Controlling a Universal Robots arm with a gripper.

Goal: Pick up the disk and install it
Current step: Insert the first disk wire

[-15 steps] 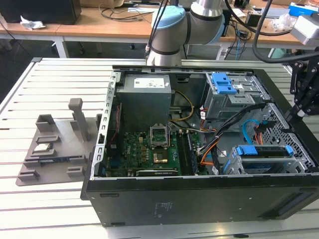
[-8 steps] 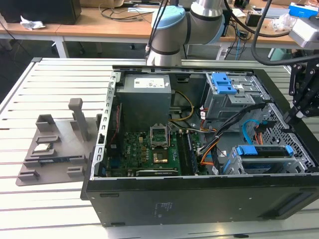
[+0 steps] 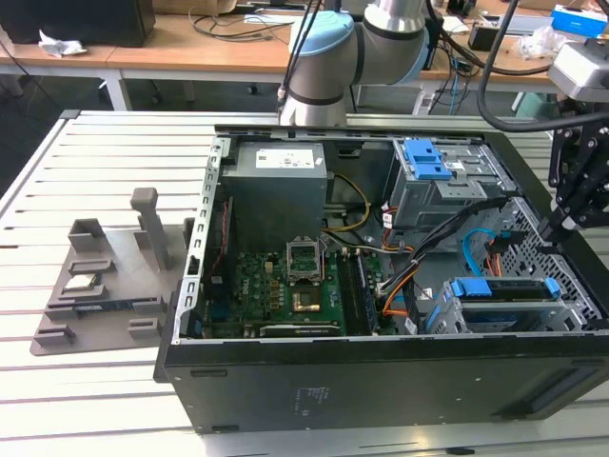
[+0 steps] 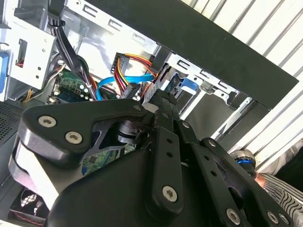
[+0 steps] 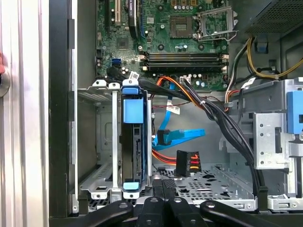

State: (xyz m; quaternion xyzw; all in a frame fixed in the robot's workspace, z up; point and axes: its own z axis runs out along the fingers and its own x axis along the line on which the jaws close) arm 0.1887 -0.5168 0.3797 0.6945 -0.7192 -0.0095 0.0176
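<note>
Blue plastic frames the disk (image 5: 133, 144), which stands on edge in the drive cage (image 5: 102, 179) at the lower corner of the open computer case (image 3: 381, 381), at about three o'clock from the motherboard (image 3: 285, 286) in the exterior view; in the first wrist view I see its carrier's blue tab facing me and its metal body running down into the slot. My gripper (image 5: 161, 187) hangs just above that corner, and its two fingertips look drawn close together with nothing between them, so I judge it narrow and empty, though the dark linkages (image 4: 161, 156) crowd both wrist views and hide the tips' ends. I cannot tell whether the disk is pushed fully home: its far end is lost behind the cage rails. What worries me is the loose wiring: a blue data cable (image 5: 182, 137) and an orange-and-red power lead (image 5: 187, 163) lie in the open bay just beside the disk, at three o'clock from it in the first wrist view, and a thick black bundle (image 5: 227, 127) runs past them. A finger dropping there could snag a cable or press a plug against the perforated floor (image 5: 208, 182). The black case wall (image 5: 59, 118) also stands near the disk's other side, leaving little room for a sideways slip.
</note>
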